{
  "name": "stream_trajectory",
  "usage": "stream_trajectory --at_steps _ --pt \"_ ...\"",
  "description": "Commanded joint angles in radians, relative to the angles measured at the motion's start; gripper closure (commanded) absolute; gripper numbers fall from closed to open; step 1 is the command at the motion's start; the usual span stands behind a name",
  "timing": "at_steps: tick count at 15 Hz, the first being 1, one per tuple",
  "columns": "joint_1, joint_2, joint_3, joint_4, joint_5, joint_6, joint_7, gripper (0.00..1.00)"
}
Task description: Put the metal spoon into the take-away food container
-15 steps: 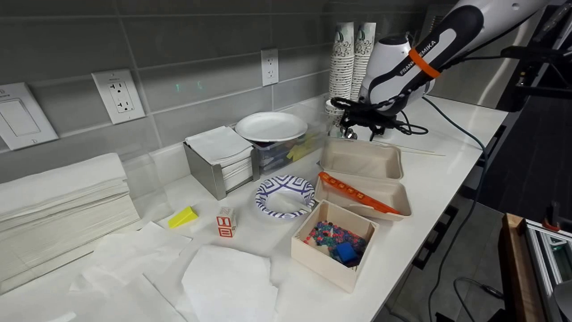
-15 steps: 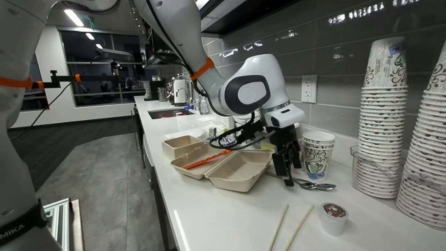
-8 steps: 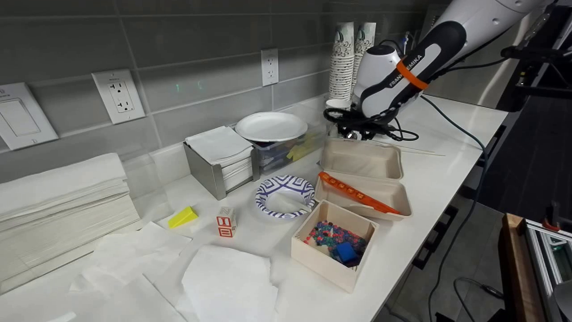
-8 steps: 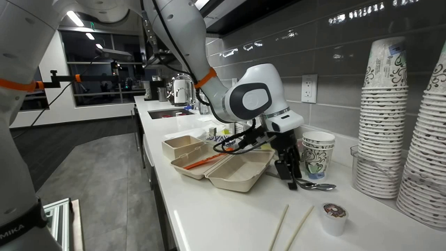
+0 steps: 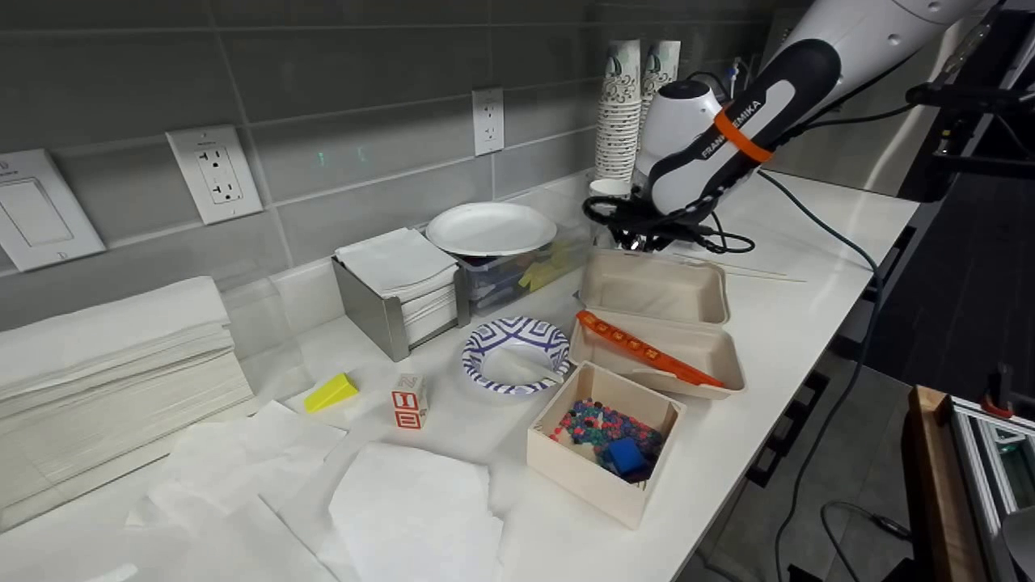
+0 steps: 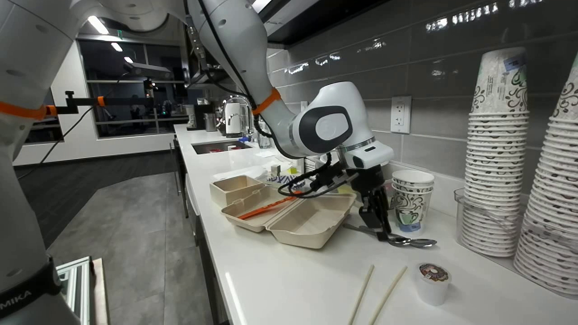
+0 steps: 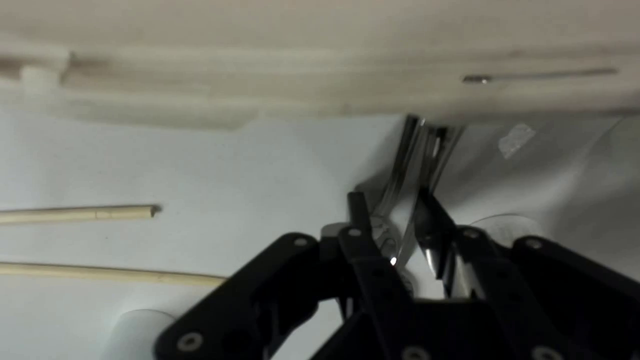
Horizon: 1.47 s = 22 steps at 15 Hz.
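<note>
Two metal spoons lie close together on the white counter; in an exterior view their bowls (image 6: 420,243) stick out past my gripper (image 6: 383,235). Seen from the wrist, spoon handles (image 7: 400,165) run from the container's edge to between the fingertips of the gripper (image 7: 391,195). The jaws are partly closed but still apart, with gaps showing around the metal. Which spoon each finger touches I cannot tell. Beside the gripper the beige take-away food container (image 6: 311,221) lies spread open, lid half nearest the spoons. Its edge (image 7: 300,90) crosses the top of the wrist view.
An orange strip (image 5: 647,347) lies in the container's far half. Next to it stands a pale box (image 5: 582,477) of colourful bits. Paper cups (image 6: 412,198) stand close behind the gripper. Two thin sticks (image 6: 388,295) and a small creamer cup (image 6: 432,284) lie on the counter.
My gripper has come down to the counter at the spoons, and its jaws have drawn closer together around them. The container has not moved.
</note>
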<state>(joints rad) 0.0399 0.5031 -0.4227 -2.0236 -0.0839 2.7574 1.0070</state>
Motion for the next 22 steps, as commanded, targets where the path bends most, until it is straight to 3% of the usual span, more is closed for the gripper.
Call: stream_trajectory --at_steps 1,9,15,22 --pt "0.006 0.004 -0.008 0.004 -0.024 -0.041 0.004 0.71" --pt "-0.001 -0.053 0.010 -0.028 -0.036 -0.092 -0.021 0.53" --pt "-0.017 -0.096 0.021 -0.054 -0.033 -0.118 -0.047 0.61" --pt "-0.060 -0.095 0.062 -0.069 -0.011 -0.089 -0.109 0.57"
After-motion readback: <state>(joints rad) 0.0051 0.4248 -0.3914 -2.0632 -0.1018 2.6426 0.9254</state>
